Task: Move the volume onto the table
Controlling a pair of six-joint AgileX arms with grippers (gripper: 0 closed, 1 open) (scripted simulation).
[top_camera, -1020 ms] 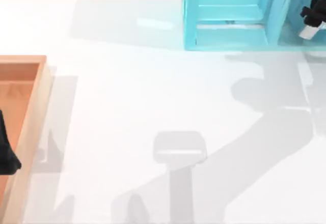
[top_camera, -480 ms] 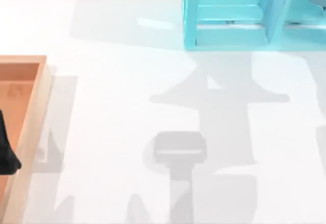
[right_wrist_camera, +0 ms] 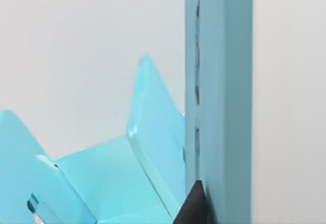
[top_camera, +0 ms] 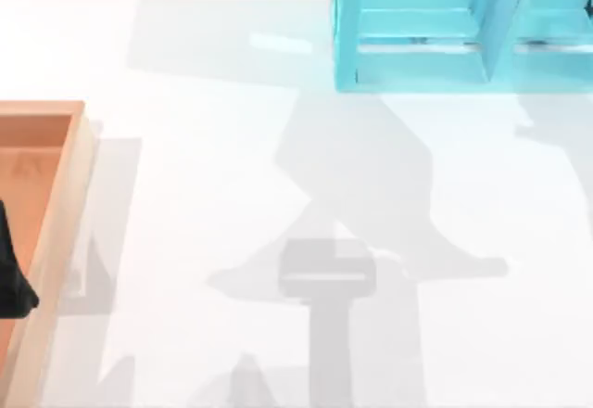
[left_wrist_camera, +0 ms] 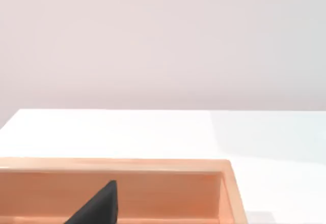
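Right tool (right_wrist_camera: 191,206) grips the unmarked teal volume (right_wrist_camera: 219,91) above the shelf (right_wrist_camera: 117,178).

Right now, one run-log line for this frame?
right claw: shut on volume, by cyan shelf | volume: not yet on table | left claw: parked over tray

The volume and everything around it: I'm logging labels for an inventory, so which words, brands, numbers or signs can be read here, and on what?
None: no readable text in any view.
The volume: plain teal cover, with a few dark marks along one edge, too faint to read as characters.
The cyan shelf unit: unmarked.
The wooden tray: unmarked.
The table: plain white, bearing shadows but no print.
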